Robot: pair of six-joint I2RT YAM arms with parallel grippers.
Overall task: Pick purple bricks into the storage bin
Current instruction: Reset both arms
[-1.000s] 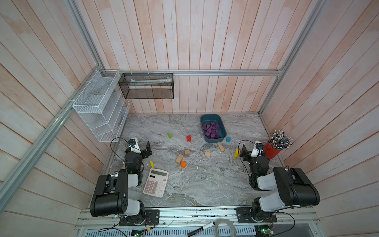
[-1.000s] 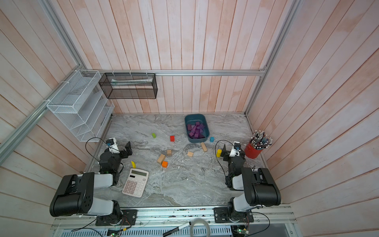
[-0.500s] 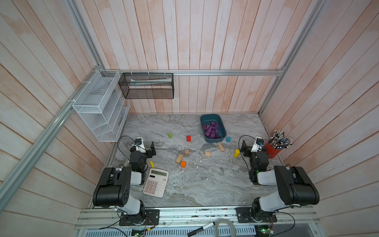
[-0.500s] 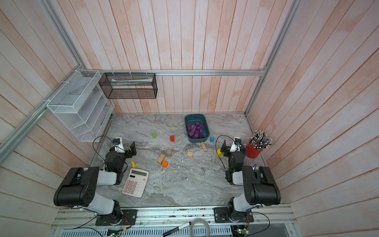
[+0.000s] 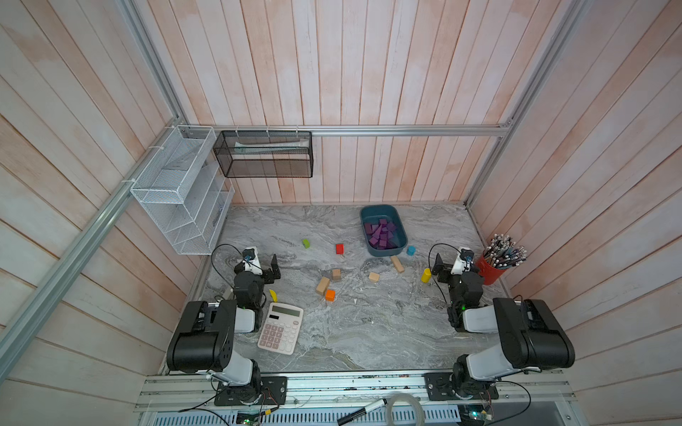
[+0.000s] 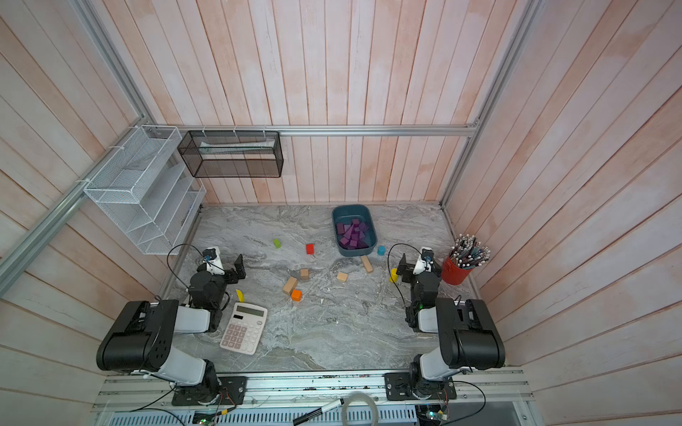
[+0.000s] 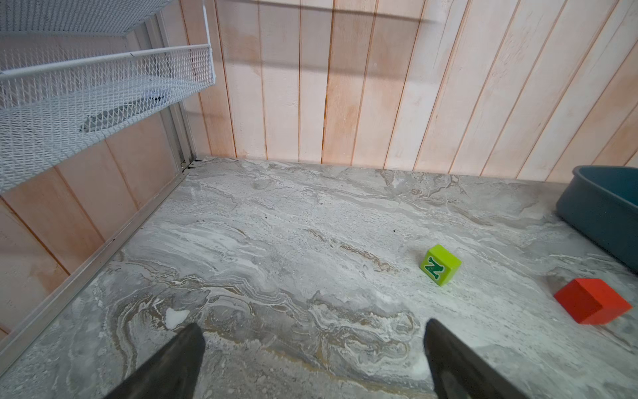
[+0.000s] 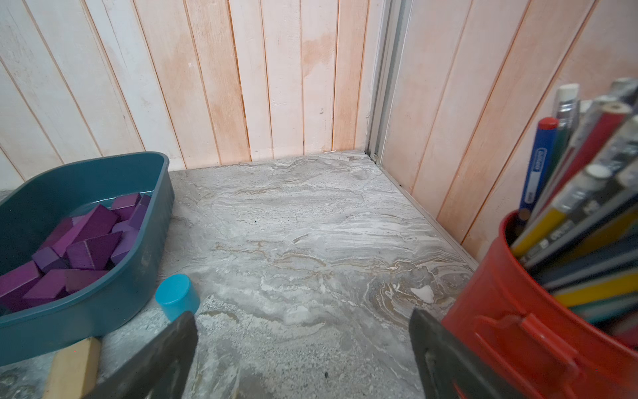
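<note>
Purple bricks (image 5: pixel 382 235) all lie heaped inside the storage bin (image 5: pixel 370 214), which sits on the marble bench (image 5: pixel 369 332) near the back wall, right of centre in both top views. The right wrist view shows the heap (image 8: pixel 83 245) filling the near half of the tub, wedges and bars jumbled, some tilted against one another. No purple piece visible on the bench outside the bin.

Left tool (image 5: pixel 265 266) low over the bench at its left side, fingers (image 7: pixel 172 359) spread wide, nothing between them; bare marble below. Right tool (image 5: pixel 451 262) low at the right side, fingers spread wide too, empty, just beside the red pencil cup (image 5: pixel 489 271).

Loose blocks on the bench: green cube (image 5: pixel 306 243) and red cube (image 5: pixel 339 248) left of the bin; blue cylinder (image 5: pixel 410 250) just beside the bin's near right corner; tan bar (image 5: pixel 397 264) in front of the bin; three more tan blocks (image 5: pixel 323 286) and an orange cube (image 5: pixel 330 295) mid-bench; yellow cylinder (image 5: pixel 426 275) near the right tool; yellow piece (image 5: pixel 273 295) between the left arm and the calculator (image 5: pixel 280 328).

White mesh rack (image 5: pixel 177 191) on the left wall, black mesh basket (image 5: pixel 264 159) on the back wall.
</note>
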